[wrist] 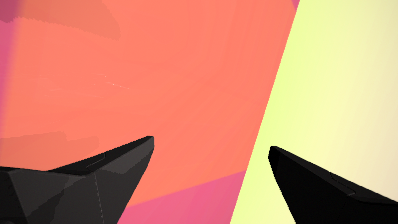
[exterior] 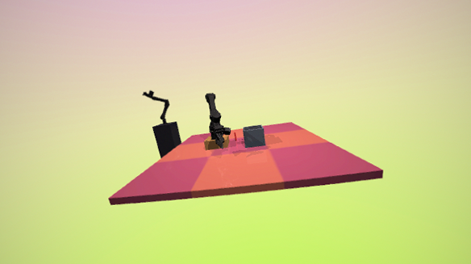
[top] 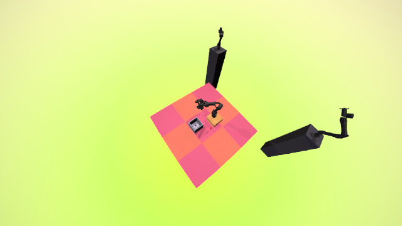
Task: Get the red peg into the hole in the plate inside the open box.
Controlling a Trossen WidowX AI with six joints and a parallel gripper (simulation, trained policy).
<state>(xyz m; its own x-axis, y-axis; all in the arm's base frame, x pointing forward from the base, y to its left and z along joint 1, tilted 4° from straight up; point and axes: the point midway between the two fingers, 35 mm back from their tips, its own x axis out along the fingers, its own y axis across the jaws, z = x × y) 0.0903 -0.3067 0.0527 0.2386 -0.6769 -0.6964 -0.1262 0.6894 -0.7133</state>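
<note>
Gripper (top: 200, 103) (exterior: 220, 144) (wrist: 210, 146) spread wide, with nothing between the fingertips, and aimed at bare counter (top: 198, 166) (exterior: 318, 165) (wrist: 175, 90). Well apart from the red peg (top: 210, 128) (exterior: 235, 136), standing upright past the yellow base block (top: 216, 124) (exterior: 210, 145) (out of wrist view), toward the open grey box (top: 199, 129) (exterior: 254, 137). Likely next: swing back around to the peg, then descend astride its vertical long axis.

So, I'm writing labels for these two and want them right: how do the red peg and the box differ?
The red peg is red; the box is grey. The peg is thin and narrow, while the box is broad and square. The peg looks solid, but the box is open-topped. Both stand on the checkered table.
</note>
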